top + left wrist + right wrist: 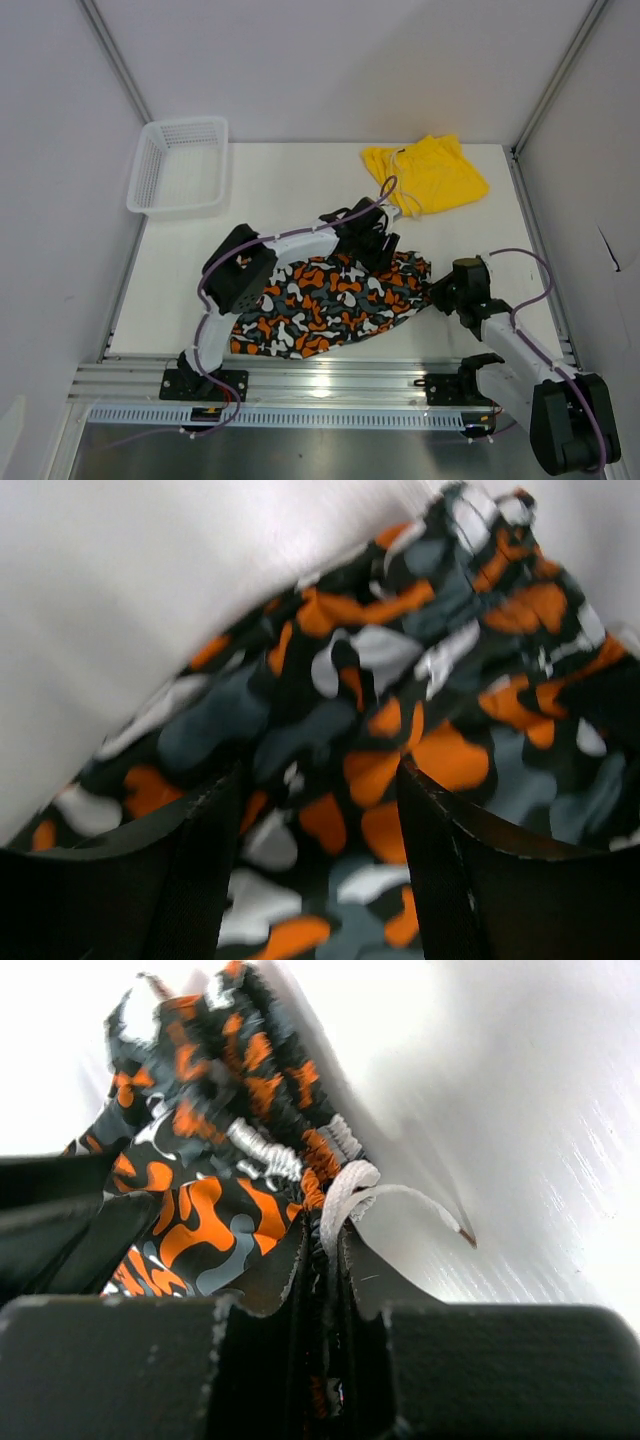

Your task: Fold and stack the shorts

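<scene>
The patterned shorts (325, 305), blotched orange, white, black and grey-teal, lie spread at the near middle of the table. My left gripper (382, 250) is over their far edge. In the left wrist view it (320, 780) is open, with its fingers (205, 860) wide apart and the patterned fabric (400, 660) lying between and below them. My right gripper (437, 292) is at the shorts' right end. In the right wrist view it (322, 1235) is shut on the bunched waistband (250, 1130) and its white drawstring (350, 1185). The yellow shorts (425, 175) lie crumpled at the far right.
A white mesh basket (180, 165) stands at the far left corner. The enclosure's walls close in the table on the left, back and right. A metal rail (330, 385) runs along the near edge by the arm bases.
</scene>
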